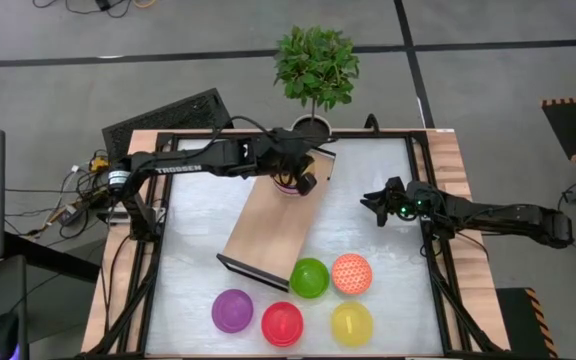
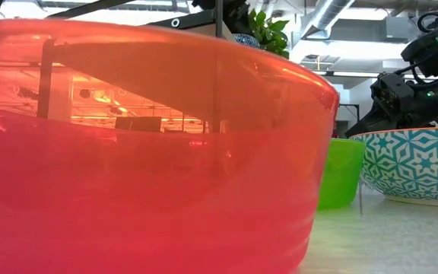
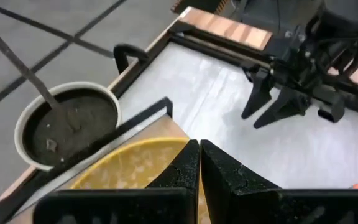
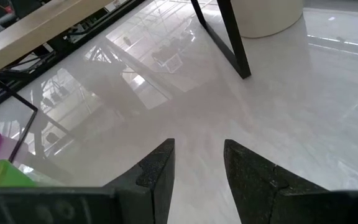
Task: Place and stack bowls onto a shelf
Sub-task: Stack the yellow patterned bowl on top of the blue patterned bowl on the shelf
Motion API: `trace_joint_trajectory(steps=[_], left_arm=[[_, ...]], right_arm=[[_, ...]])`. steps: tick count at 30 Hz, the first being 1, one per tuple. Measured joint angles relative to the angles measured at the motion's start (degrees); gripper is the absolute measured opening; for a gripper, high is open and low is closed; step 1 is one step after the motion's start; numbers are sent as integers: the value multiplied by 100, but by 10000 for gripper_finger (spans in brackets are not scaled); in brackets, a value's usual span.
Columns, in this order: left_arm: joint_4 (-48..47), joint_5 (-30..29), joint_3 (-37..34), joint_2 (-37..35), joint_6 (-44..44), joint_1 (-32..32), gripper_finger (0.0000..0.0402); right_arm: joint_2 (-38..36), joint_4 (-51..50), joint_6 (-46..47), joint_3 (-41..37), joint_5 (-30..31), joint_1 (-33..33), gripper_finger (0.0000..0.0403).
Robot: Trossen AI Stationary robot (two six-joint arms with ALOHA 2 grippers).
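The shelf (image 1: 273,215) is a light-wood board on a dark frame, lying slantwise mid-table. My left gripper (image 1: 293,182) is over its far end, shut on a golden patterned bowl (image 3: 126,171). Whether the bowl rests on the board I cannot tell. A green bowl (image 1: 309,277) and a patterned bowl (image 1: 351,273) rest on the table by the shelf's near end. In front of them stand purple (image 1: 232,311), red (image 1: 282,323) and yellow (image 1: 352,323) bowls. My right gripper (image 4: 197,146) is open and empty, low over the table's right part (image 1: 378,205). My left gripper holds the golden bowl by its rim (image 3: 180,147). The two fingers (image 3: 219,171) stand almost together, one over the bowl's inside and one outside its wall. They come from above, slanting toward the table's right side. The bowl sits mouth up over the shelf's far end.
A plant in a white pot (image 1: 313,125) stands just beyond the shelf's far end, close to my left gripper. In the low view the red bowl (image 2: 128,167) fills the front; the green bowl (image 2: 341,171) and a blue-white patterned wall (image 2: 417,164) show beside it.
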State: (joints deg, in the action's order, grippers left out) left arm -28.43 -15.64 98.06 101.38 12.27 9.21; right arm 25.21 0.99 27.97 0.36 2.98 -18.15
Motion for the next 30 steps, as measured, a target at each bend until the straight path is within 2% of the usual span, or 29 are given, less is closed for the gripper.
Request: trace_joint_trajectory(steps=[6, 13, 18, 24, 30], left_arm=[[-60, -21, 0, 0, 11, 0, 0], [880, -73, 0, 0, -329, -24, 0], [625, -63, 2, 113, -289, 5, 0], [475, 245, -7, 306, -188, 4, 0], [515, -210, 190, 227, -293, 3, 0]], right_arm=[[0, 0, 0, 0, 0, 0, 164], [0, 0, 2, 0, 2, 0, 164], [0, 0, 4, 0, 2, 0, 164], [7, 0, 4, 0, 2, 0, 164], [28, 0, 2, 0, 2, 0, 164]])
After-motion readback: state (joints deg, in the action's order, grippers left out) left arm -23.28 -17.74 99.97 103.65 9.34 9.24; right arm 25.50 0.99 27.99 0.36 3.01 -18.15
